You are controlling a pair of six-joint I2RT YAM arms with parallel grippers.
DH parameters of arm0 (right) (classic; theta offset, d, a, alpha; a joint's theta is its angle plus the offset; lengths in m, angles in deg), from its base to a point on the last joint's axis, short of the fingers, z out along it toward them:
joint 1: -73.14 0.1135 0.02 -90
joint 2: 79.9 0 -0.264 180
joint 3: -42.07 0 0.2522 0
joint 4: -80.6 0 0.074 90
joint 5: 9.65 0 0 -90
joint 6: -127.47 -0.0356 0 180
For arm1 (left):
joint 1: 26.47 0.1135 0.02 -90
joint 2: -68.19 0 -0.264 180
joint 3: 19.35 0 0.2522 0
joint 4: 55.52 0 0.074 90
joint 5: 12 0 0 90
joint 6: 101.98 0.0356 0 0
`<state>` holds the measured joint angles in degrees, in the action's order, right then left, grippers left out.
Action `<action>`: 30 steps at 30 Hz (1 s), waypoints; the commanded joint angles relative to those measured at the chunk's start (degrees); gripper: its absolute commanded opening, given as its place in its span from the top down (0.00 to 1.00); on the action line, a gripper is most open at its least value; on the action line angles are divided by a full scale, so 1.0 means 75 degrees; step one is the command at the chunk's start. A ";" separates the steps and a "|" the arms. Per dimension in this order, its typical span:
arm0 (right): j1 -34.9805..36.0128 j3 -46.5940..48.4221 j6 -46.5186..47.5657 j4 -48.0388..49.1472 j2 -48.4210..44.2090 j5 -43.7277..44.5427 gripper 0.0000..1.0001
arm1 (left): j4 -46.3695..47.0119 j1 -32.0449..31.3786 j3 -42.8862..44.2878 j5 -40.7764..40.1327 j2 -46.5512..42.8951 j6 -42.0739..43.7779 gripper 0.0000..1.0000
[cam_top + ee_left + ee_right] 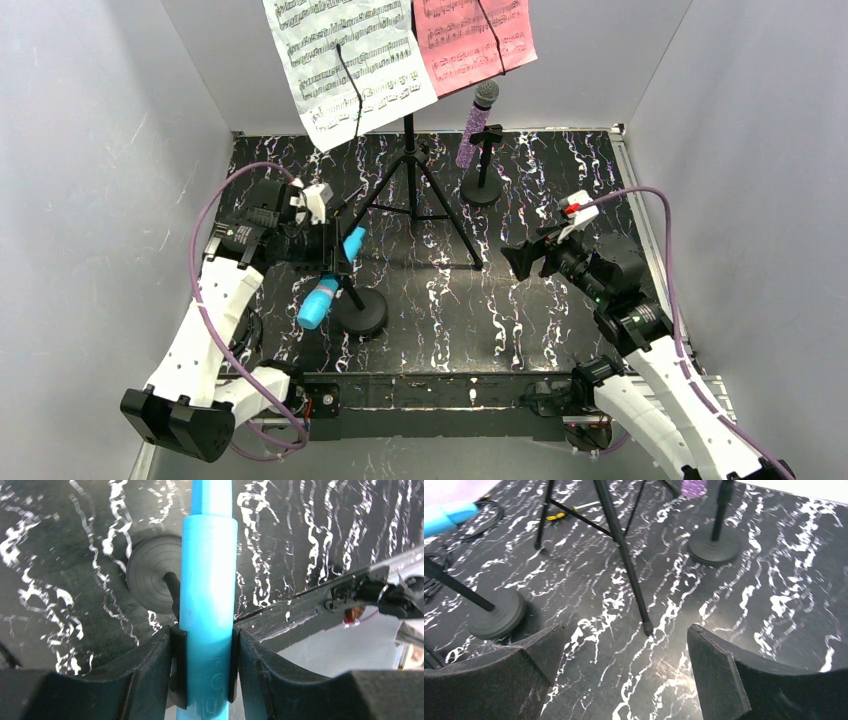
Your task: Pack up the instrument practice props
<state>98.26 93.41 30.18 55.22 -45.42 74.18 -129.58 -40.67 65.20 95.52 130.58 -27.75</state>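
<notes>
Lower left of centre: your left gripper (207, 665) is clamped on the blue microphone (209, 580), which is tilted just above its round-based holder (361, 309). Mid right: your right gripper (525, 258), jaws spread wide, holds nothing. Upper centre: purple glitter microphone (478, 125) stands in the second holder (482, 187). Top: white sheet (350, 60) and pink sheet (472, 40) on the tripod (410, 175).

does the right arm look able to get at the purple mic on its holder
Probably yes: the right gripper is open and empty, the purple microphone stands in its holder off to one side with nothing between, and the tripod leg lies straight ahead.
</notes>
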 commanded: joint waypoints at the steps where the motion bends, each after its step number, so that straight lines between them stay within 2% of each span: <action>1: -0.0033 -0.0249 0.0057 0.1451 0.0227 -0.1299 0.01 | 0.1181 -0.0633 -0.0025 0.1344 -0.0247 0.0585 1.00; 5: -0.0032 -0.0692 0.0200 0.2372 0.0242 -0.1669 0.01 | 0.1743 -0.1530 0.0087 0.1463 -0.0064 0.0841 1.00; 10: -0.0034 -0.0834 0.0258 0.2491 0.0495 -0.1603 0.01 | 0.2322 -0.2473 0.0350 0.1277 0.0391 0.1236 1.00; 13: -0.0025 -0.0933 0.0178 0.2561 0.0616 -0.1897 0.01 | 0.2607 -0.2950 0.0637 0.1180 0.0928 0.1440 1.00; 17: -0.0013 -0.1478 -0.0053 0.3305 0.0480 -0.2364 0.01 | 0.2815 -0.3499 0.1310 0.1174 0.1881 0.1628 1.00; 24: -0.0009 -0.2176 0.0065 0.4128 0.0318 -0.2352 0.01 | 0.2770 -0.4116 0.2995 0.1283 0.3382 0.1877 1.00; 30: 0.0005 -0.2594 0.0005 0.4958 0.0338 -0.2357 0.01 | 0.2522 -0.4311 0.3644 0.1394 0.4289 0.2048 1.00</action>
<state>98.28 75.36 30.16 83.50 -42.36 57.24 -110.87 -72.05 87.62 102.82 161.56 -13.93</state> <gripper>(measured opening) 0.985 0.436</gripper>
